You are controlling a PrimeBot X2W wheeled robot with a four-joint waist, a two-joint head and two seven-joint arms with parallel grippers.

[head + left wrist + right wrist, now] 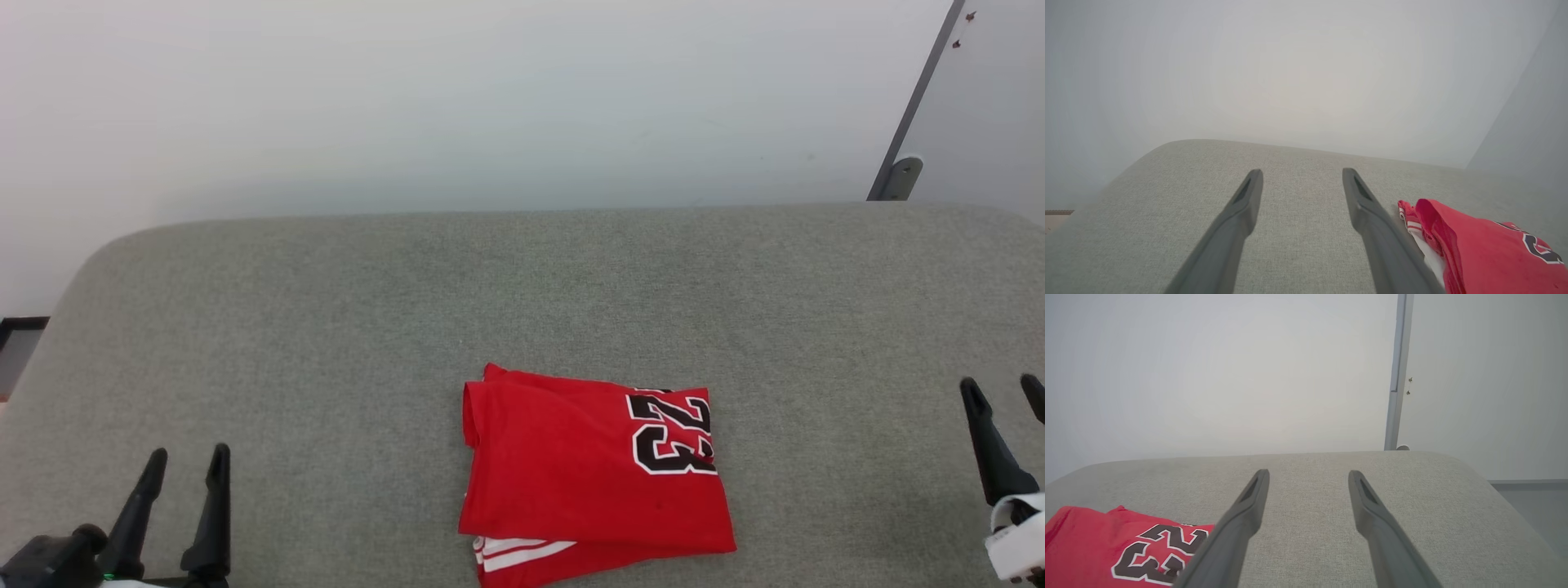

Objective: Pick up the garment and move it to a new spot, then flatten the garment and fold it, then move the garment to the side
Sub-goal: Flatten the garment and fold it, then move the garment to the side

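The garment point(588, 474), a bright red T-shirt with a black "23" outlined in white, lies folded into a compact rectangle near the front middle of the grey fabric surface point(522, 286); a white striped sleeve edge peeks out beneath it. My left gripper point(186, 464) is open at the lower left, well apart from the shirt. My right gripper point(1006, 390) is open at the far right, also clear of it. In the left wrist view the garment point(1486, 249) lies to the right of the open left gripper point(1302, 175). In the right wrist view the garment point(1122, 547) lies left of the open right gripper point(1308, 475).
The padded surface has rounded far corners and ends against a pale wall point(490, 98). A grey vertical post point(906, 131) stands at the back right. Bare fabric stretches to the left, right and behind the shirt.
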